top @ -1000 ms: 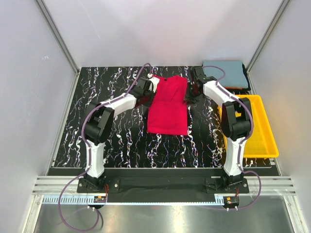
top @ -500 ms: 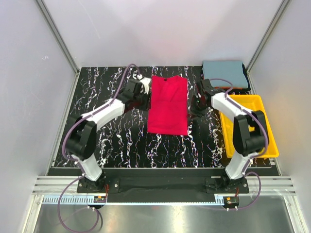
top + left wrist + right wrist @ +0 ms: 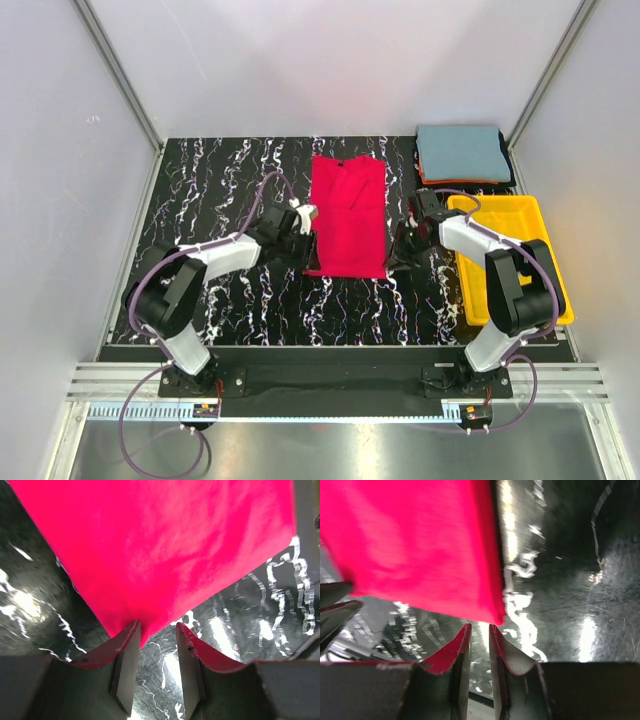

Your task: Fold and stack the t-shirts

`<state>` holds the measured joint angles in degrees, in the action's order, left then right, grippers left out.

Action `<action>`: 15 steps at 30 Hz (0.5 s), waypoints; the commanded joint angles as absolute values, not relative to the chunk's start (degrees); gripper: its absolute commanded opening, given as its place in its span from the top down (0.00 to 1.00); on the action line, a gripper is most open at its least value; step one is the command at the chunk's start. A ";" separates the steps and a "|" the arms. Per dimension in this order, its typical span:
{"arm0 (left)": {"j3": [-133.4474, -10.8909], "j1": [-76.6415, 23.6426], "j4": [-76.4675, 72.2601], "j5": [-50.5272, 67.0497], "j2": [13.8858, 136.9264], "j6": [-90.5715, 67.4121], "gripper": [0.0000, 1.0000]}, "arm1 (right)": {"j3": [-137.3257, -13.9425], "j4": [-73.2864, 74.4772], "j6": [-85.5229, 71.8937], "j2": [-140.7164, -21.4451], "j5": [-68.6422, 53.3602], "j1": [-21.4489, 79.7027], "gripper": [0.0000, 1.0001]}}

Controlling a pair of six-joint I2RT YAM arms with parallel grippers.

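A bright red t-shirt (image 3: 347, 215), folded into a long strip, lies flat in the middle of the table, collar at the far end. My left gripper (image 3: 300, 258) is at its near-left corner. In the left wrist view the jaws (image 3: 157, 630) stand open, with the red cloth (image 3: 160, 545) corner just at the tips and not pinched. My right gripper (image 3: 395, 262) is at the near-right corner. In the right wrist view its jaws (image 3: 479, 628) show a narrow empty gap just short of the red folded edge (image 3: 410, 545). A folded grey-blue t-shirt (image 3: 462, 152) tops a stack with thin orange and dark t-shirts (image 3: 470, 181).
A yellow plastic tray (image 3: 555, 285) sits along the right edge, beside my right arm. The stack stands in the back right corner. White walls close in the black marbled table (image 3: 220, 190) on three sides.
Both grippers moved from about halfway along the shirt's sides to the near corners. The left jaws opened. The shirt's far end now lies flat and straight.
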<state>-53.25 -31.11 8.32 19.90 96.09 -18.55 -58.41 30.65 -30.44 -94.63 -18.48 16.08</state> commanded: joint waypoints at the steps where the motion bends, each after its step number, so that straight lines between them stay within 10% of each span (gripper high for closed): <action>1: -51.68 -32.69 7.29 15.40 96.24 -19.43 0.61 | -55.20 26.90 -31.20 -96.06 -16.79 16.17 0.73; 15: -53.18 -31.74 13.89 11.07 86.48 -17.48 0.51 | -55.28 26.46 -28.74 -93.07 -18.90 16.08 0.58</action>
